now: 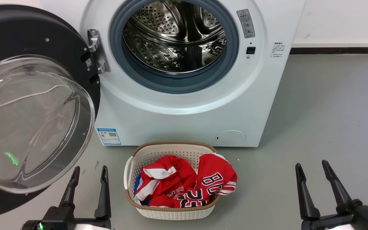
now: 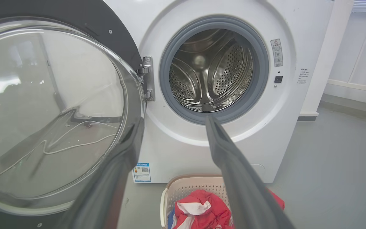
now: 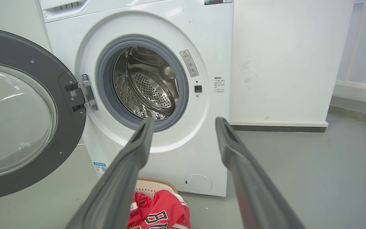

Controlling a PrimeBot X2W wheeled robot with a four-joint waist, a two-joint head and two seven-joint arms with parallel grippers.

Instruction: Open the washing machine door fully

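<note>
The white washing machine [image 1: 184, 118] [image 2: 183, 149] [image 3: 189, 152] stands ahead with its steel drum [image 1: 174, 35] exposed. Its black washing machine door [image 1: 27, 35] [image 2: 84, 19] [image 3: 33, 60] hangs swung wide to the left on the hinge [image 1: 96, 51], the clear glass bowl [image 1: 30, 124] bulging toward me. My left gripper [image 1: 89, 171] [image 2: 173, 119] is open at the lower left, just below and right of the bowl's rim, touching nothing. At the lower right my right gripper [image 1: 313, 166] [image 3: 184, 121] is open too, over bare floor, away from the machine.
A white laundry basket [image 1: 171, 212] [image 2: 186, 190] holding red jerseys [image 1: 184, 182] [image 3: 157, 210] sits on the grey floor right in front of the machine, between my grippers. A white wall with dark skirting [image 1: 334, 50] runs to the right. Open floor [image 1: 331, 111] lies right of the machine.
</note>
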